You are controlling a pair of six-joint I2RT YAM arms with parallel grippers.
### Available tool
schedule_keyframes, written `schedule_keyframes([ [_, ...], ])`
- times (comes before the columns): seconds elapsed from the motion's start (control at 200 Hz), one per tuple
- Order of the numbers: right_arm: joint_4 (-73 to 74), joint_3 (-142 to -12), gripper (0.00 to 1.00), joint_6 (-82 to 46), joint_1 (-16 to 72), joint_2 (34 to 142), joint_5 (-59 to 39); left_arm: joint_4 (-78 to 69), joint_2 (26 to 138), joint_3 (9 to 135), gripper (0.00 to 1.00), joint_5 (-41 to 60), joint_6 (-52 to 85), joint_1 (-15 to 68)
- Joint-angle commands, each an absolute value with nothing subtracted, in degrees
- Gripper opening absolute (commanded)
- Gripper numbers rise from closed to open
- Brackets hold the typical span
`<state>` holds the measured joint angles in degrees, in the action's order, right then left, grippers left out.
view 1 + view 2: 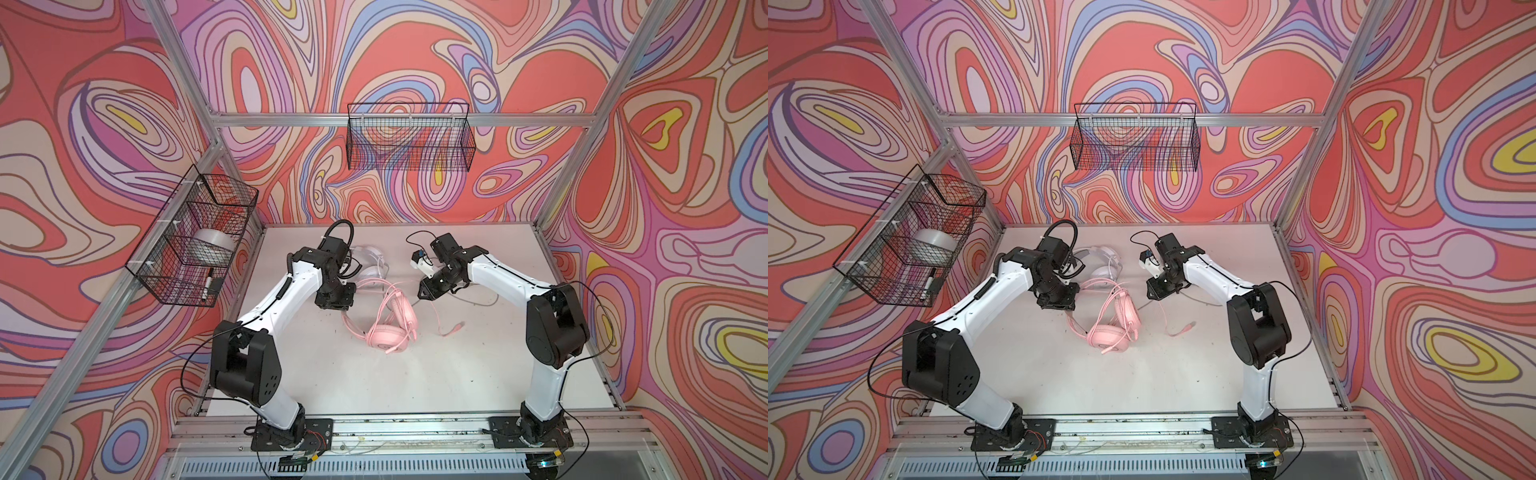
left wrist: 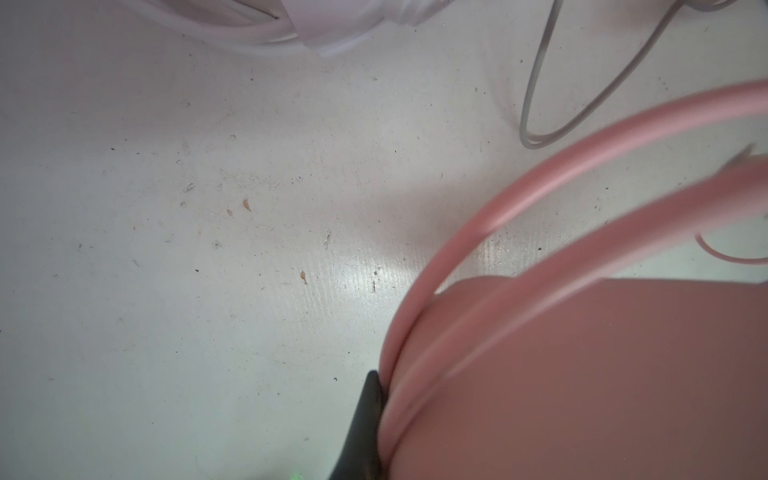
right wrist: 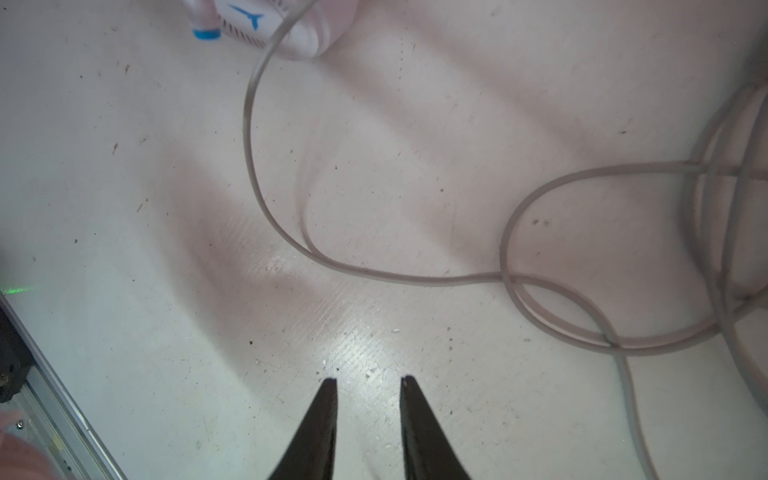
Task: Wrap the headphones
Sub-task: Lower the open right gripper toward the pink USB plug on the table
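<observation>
The pink headphones (image 1: 388, 332) (image 1: 1111, 336) lie mid-table, their pink cable (image 1: 361, 284) (image 2: 498, 199) looping out behind them. My left gripper (image 1: 332, 306) (image 1: 1055, 305) (image 2: 386, 386) hangs over the table left of the headset and is shut on the pink headband; only one black finger (image 2: 365, 407) shows beside it. The white headphones (image 1: 374, 259) (image 1: 1100, 259) (image 2: 316, 25) (image 3: 266, 25) lie further back, partly hidden by the left arm. Their grey cable (image 3: 374, 274) (image 2: 536, 104) curls over the table. My right gripper (image 1: 420, 295) (image 1: 1149, 296) (image 3: 370, 380) hovers right of the pink headset, slightly open and holding nothing.
A wire basket (image 1: 158, 266) on the left wall holds a tape roll (image 1: 214, 245) and a marker (image 1: 208, 284). Another wire basket (image 1: 409, 166) hangs on the back wall. The pink cable's plug end (image 1: 451, 330) lies right of the pink headset. Aluminium frame posts edge the table.
</observation>
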<state>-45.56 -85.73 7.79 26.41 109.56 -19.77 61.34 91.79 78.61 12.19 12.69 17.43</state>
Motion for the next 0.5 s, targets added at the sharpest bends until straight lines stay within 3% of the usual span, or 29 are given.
schedule_keyframes([
  [0.0,-43.2,-83.7,0.30,5.7,26.1,110.7,-20.7,60.0,89.5,78.7,0.00,19.2,14.3,16.2],
  [0.496,-38.6,-71.2,0.34,0.3,25.1,107.3,-22.5,56.5,88.2,76.9,0.00,25.0,18.8,12.8],
])
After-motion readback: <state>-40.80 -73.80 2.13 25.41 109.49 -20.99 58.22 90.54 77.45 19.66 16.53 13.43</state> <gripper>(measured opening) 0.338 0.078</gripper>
